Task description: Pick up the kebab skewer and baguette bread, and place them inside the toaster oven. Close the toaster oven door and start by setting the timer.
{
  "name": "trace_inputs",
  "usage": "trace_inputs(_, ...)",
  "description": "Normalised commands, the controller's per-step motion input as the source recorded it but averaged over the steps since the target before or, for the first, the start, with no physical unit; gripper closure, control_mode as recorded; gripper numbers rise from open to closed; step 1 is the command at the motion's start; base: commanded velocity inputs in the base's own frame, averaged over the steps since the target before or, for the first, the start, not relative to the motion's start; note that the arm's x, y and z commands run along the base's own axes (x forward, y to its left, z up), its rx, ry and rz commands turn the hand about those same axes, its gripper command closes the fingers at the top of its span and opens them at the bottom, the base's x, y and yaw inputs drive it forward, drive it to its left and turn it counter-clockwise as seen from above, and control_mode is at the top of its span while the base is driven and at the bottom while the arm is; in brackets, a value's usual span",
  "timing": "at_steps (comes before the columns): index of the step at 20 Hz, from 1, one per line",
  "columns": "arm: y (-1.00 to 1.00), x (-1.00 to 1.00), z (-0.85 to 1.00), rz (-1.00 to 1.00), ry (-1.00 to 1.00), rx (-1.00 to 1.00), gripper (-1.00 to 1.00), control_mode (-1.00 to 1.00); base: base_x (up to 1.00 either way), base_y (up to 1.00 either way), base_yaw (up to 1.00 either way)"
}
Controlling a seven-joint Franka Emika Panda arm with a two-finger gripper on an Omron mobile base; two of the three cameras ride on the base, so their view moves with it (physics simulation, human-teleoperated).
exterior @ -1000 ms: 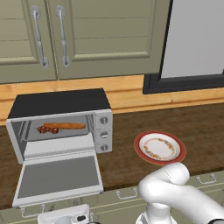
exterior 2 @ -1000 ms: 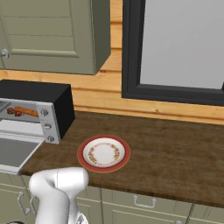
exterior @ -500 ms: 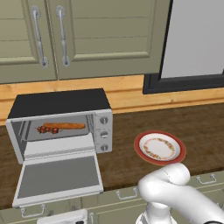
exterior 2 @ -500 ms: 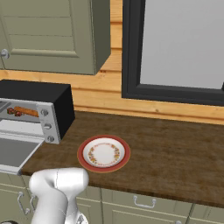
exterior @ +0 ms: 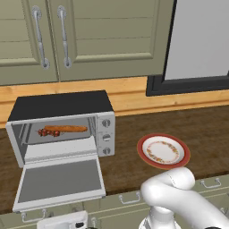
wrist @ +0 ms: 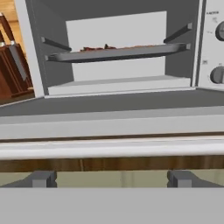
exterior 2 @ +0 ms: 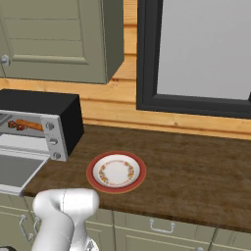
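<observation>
The toaster oven [exterior: 60,105] [exterior 2: 44,105] stands at the counter's left end with its door [exterior: 58,179] [wrist: 109,113] folded down flat. On the rack inside lie the long orange-brown baguette bread [exterior: 67,129] [exterior 2: 29,124] and, at its left end, the dark red kebab skewer [exterior: 44,133] [exterior 2: 14,126]. In the hand view my gripper [wrist: 111,179] is open, low in front of the door. Its fingertips [wrist: 43,178] sit just below the door's silver bar handle [wrist: 109,148], with nothing between them. The rack [wrist: 118,51] shows edge-on, with red-brown bits on top.
A red-rimmed plate [exterior: 163,150] [exterior 2: 116,172] lies bare on the wooden counter to the right of the oven. Three knobs [exterior: 106,137] [wrist: 217,75] run down the oven's right side. A brown block with dark handles [wrist: 11,65] stands left of the oven. Cabinets hang above.
</observation>
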Motion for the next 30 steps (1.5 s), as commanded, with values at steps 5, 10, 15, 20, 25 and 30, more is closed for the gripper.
trace_inputs(5,0.0,0.13,-0.14,0.0,0.0,0.0,-1.0,-1.0,0.0,0.0,0.0)
trace_inputs(10,0.0,0.08,-0.16,0.0,-0.02,0.0,-1.0,-1.0,0.0,0.0,0.0)
trace_inputs(15,0.0,0.13,0.0,0.0,-0.04,0.0,-1.0,-1.0,0.0,0.0,0.0)
trace_inputs(20,0.0,0.22,0.0,0.0,0.0,0.0,-1.0,-1.0,0.0,0.0,0.0)
trace_inputs(25,0.0,0.23,0.0,0.0,0.0,0.0,-1.0,-1.0,0.0,0.0,0.0)
trace_inputs(30,0.0,0.07,0.01,0.0,-0.03,0.0,-1.0,-1.0,0.0,0.0,0.0)
